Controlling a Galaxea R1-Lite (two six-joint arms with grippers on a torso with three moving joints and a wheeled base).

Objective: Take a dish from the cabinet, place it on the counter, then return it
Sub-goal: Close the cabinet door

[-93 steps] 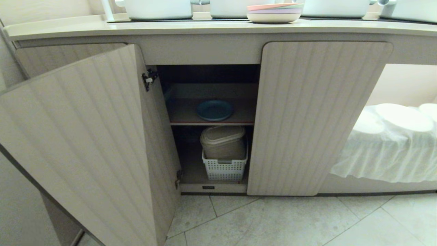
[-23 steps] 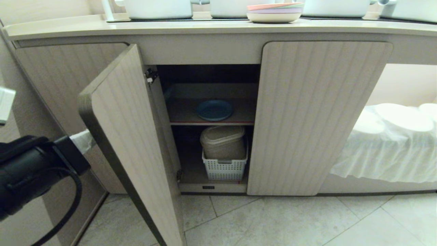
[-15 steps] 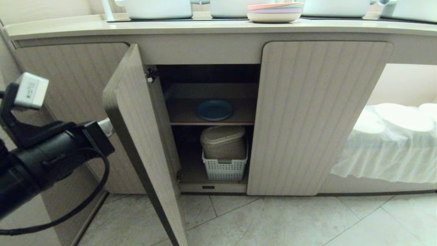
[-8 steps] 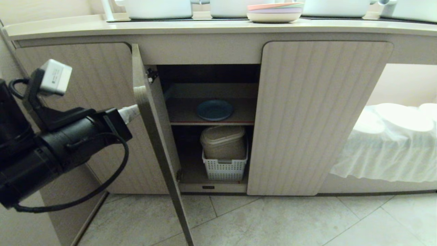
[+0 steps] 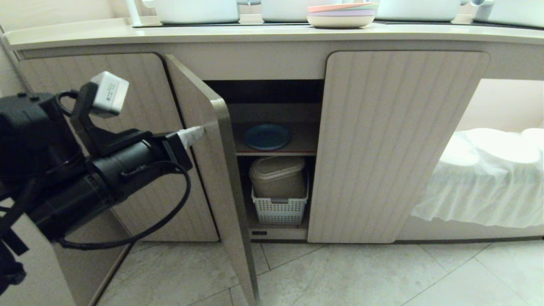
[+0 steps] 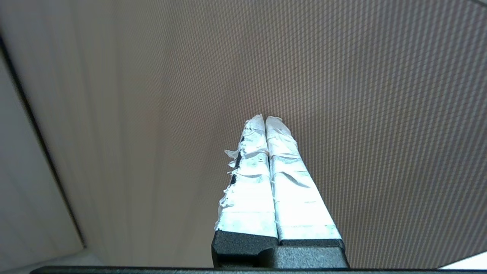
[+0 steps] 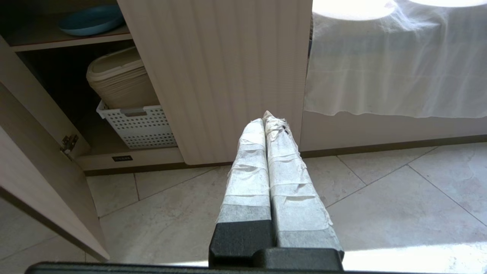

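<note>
The light blue dish (image 5: 267, 137) lies on the cabinet's inner shelf (image 5: 297, 152), also seen in the right wrist view as the dish (image 7: 91, 19). The cabinet's left door (image 5: 216, 182) stands partly open, angled across the opening. My left gripper (image 5: 199, 130) is shut, its taped tips against the door's ribbed outer face. In the left wrist view the gripper (image 6: 265, 117) holds nothing and the door face (image 6: 361, 95) fills the picture. My right gripper (image 7: 266, 116) is shut and empty, low over the floor. The counter (image 5: 170, 36) runs above.
A pink-topped stack of pastel plates (image 5: 342, 15) and white pots (image 5: 195, 10) stand on the counter. Below the shelf a beige lidded container (image 5: 278, 176) sits in a white basket (image 5: 280, 212). The right door (image 5: 395, 144) is closed. White cloth (image 5: 480, 191) hangs at right.
My left arm has come in from the left with its shut tips on the door. The door has swung from wide open toward the cabinet, now covering part of the opening.
</note>
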